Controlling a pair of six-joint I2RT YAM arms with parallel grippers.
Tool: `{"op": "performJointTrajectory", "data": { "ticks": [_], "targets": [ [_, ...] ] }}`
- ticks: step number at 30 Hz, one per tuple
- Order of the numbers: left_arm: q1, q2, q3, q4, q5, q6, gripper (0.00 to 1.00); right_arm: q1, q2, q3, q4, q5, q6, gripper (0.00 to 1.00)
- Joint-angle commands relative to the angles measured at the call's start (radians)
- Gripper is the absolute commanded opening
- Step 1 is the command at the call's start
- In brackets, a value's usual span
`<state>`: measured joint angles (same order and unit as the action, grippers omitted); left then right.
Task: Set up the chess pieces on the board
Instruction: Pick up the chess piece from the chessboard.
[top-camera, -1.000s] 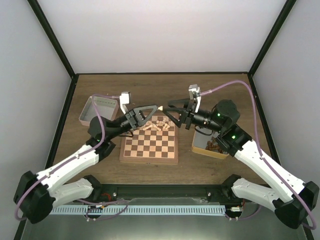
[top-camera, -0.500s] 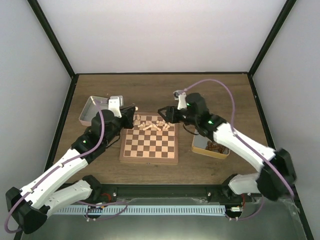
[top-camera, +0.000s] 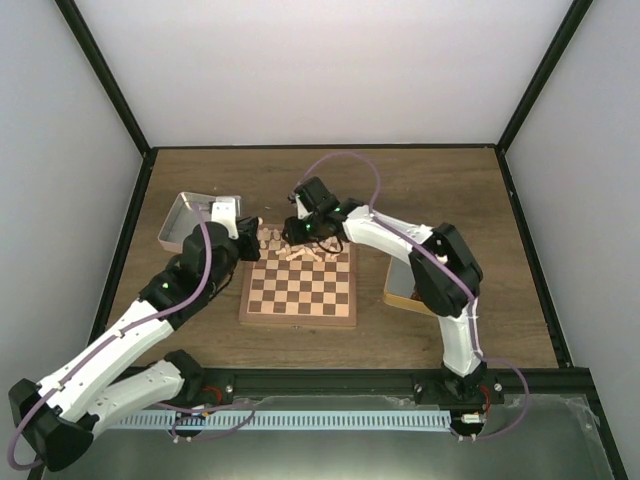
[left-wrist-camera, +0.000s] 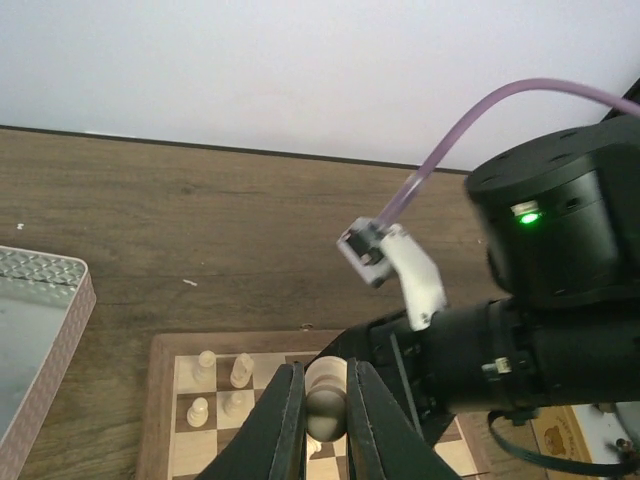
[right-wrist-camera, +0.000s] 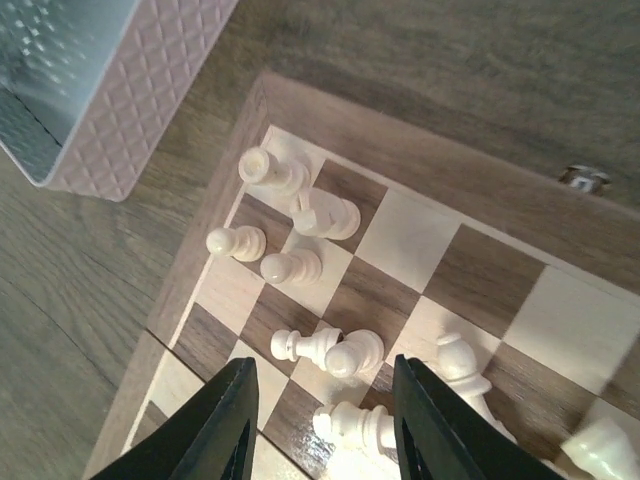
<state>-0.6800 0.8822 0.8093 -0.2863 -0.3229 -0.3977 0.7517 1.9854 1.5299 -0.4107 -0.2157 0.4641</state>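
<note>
Top view first. The board (top-camera: 298, 300) sits mid-table (top-camera: 450, 190), its near rows bare, with the chess pieces (top-camera: 290, 250) crowded onto the far rows. The left gripper (top-camera: 252, 238) hangs at the board's far left corner. The right gripper (top-camera: 300, 235) reaches in over the far edge just beside it, its arm bent across from the right. The left tray (top-camera: 182, 215) lies off the far left corner. The right tray (top-camera: 403, 293) sits to the right of the board, partly hidden by the right arm. From up here I cannot tell how either pair of jaws stands.

Over to the left wrist, and there's the answer. The two dark fingers (left-wrist-camera: 285, 425) are pressed together on a pale piece (left-wrist-camera: 325, 395), pinched between them above the board. Below and to the left, four small pieces stand upright on the corner squares. The left tray's edge shows at the far left. The right arm's black wrist fills the right side, with a green light glowing on it.

Now the right wrist. Its fingers (right-wrist-camera: 225, 430) are partly open and grip nothing. Under the gap, two pieces lie tipped over on the checks, close together. More toppled ones lie toward the lower right. The group of four sits in the corner squares further up. The left tray, with its diamond-patterned wall, lies just off that corner of the board.
</note>
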Motion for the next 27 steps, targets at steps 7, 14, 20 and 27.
{"op": "performJointTrajectory", "data": {
  "ticks": [7,14,20,27],
  "targets": [
    [0.007,-0.01,-0.023,0.021,0.016,0.02,0.04,0.031,0.12,0.141,-0.126,0.006,-0.092,0.4],
    [0.007,-0.007,-0.026,0.026,0.022,0.016,0.04,0.034,0.156,0.163,-0.128,0.017,-0.116,0.34],
    [0.008,-0.005,-0.027,0.024,0.027,0.016,0.04,0.035,0.168,0.166,-0.141,0.026,-0.122,0.24],
    [0.008,0.008,-0.029,0.03,0.035,0.012,0.04,0.037,0.134,0.113,-0.126,0.05,-0.125,0.1]
  ]
}}
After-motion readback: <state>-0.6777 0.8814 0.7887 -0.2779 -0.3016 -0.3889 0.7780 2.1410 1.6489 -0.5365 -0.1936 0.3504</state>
